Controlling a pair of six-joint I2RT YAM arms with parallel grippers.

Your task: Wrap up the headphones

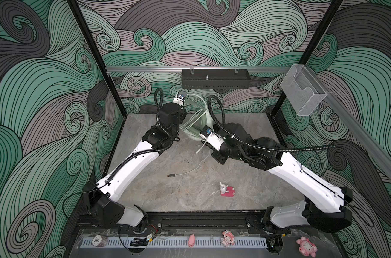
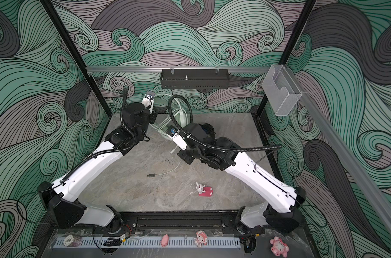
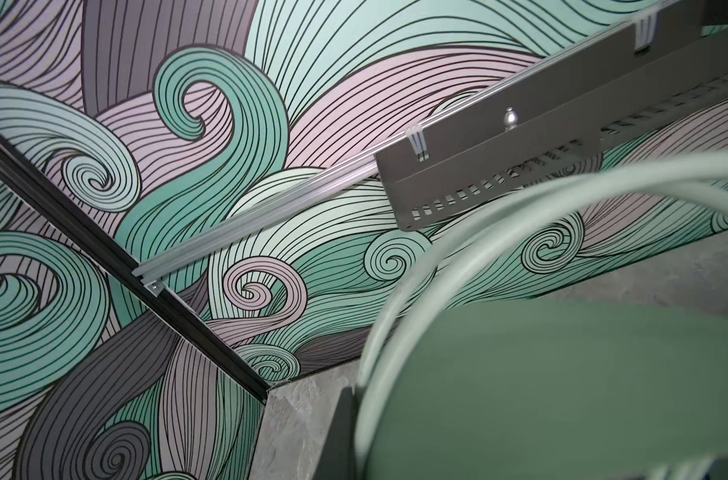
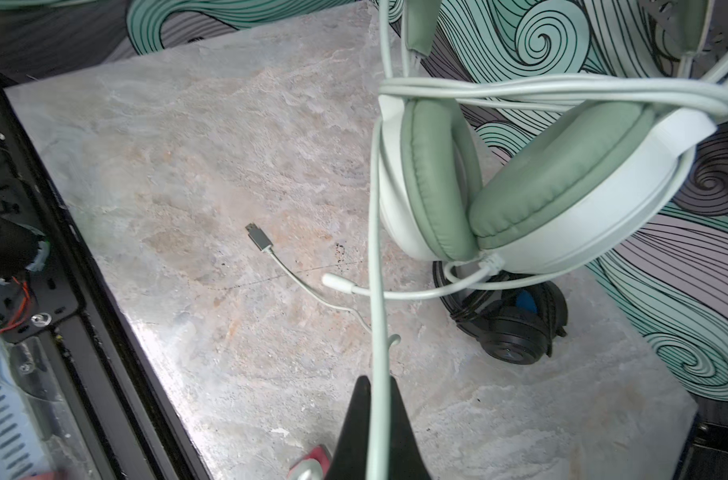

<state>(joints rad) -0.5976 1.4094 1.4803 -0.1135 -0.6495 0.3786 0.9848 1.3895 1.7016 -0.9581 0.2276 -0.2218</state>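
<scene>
A: Top views first. Both arms meet over the rear middle of the table [image 1: 190,201]. The mint-green headset [image 1: 195,128] hangs aloft between the two wrists and is mostly screened by them. The other set is largely hidden by the right arm.

B: The right wrist view has it. The black headset [image 4: 516,332] lies on the table below the green cups, with blue showing inside. The same view gives the green ear pads facing each other, lower rims touching, clear of the stone.

A: The left wrist view adds only the band arc and a green pad close to the lens. The black tray [image 3: 478,166] on the rear wall is behind.

B: Arm pose. The left arm runs from front left to rear centre, wrist cocked upward. The left gripper [image 1: 183,116] is closed on the headband. One dark finger [image 3: 340,432] lies against the band's edge.

A: The right arm comes in from front right, forearm low, wrist bent toward the middle. The right gripper [image 4: 377,380] is pinched tight on the whitish cable [image 4: 377,249], with nothing else between the fingers.

B: Orientation. The long axis is near upright, band up and cups hanging down. The cable makes several turns across the tops of the cups, then drops along one cup into the right fingers.

A: The loose tail lies on the table and ends in the USB plug [image 1: 171,175], well apart from both sets. A pink toy [image 1: 227,189] sits nearer the front.
</scene>
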